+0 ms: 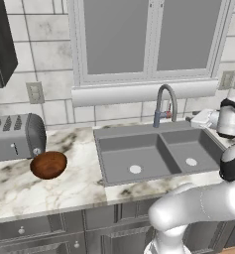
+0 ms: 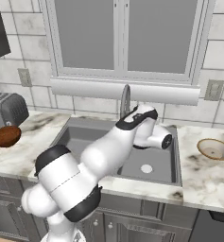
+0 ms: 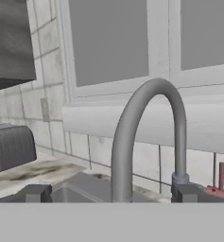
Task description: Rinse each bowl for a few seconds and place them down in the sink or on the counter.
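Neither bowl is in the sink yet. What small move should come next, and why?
Probably nudge the open gripper toward the faucet handle. The gripper faces it up close, no water runs, and both bowls sit on the counter: brown bowl left, beige bowl right.

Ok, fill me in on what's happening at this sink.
The arm is up over the sink, its open fingers pointed at the faucet and holding nothing. The brown bowl sits on the counter by the toaster; the beige bowl sits right of the sink. No water runs.
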### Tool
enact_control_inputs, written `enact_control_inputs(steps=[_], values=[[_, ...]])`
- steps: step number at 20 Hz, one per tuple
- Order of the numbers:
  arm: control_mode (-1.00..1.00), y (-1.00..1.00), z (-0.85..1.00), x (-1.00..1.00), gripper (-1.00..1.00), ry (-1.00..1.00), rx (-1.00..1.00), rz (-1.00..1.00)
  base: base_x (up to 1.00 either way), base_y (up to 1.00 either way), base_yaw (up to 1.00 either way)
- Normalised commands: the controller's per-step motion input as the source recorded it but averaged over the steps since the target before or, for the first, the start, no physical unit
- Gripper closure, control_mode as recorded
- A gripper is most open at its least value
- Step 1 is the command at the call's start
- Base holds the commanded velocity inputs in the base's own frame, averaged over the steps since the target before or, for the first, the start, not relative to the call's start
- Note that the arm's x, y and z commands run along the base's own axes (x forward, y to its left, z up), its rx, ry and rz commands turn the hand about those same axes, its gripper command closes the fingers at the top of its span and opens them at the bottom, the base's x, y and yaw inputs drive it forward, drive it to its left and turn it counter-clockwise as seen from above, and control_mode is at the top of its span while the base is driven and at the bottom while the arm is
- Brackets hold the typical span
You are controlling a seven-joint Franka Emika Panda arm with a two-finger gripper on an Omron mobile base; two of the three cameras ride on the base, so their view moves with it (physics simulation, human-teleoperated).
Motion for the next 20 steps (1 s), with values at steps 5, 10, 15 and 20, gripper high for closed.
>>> enact_control_inputs(steps=[5,10,15,20], values=[[-1.00,-0.23,-0.11,0.35,-1.00,-0.04,0.10,0.09,0.00,0.00,0.00],[-1.00,-0.03,0.00,0.30,-1.00,-0.06,0.05,0.05,0.00,0.00,0.00],[-1.00,0.00,0.00,0.16,-1.00,-0.13,0.00,0.02,0.00,0.00,0.00],[-1.00,0.00,-0.04,0.17,-1.00,-0.13,0.00,0.00,0.00,0.00,0.00]])
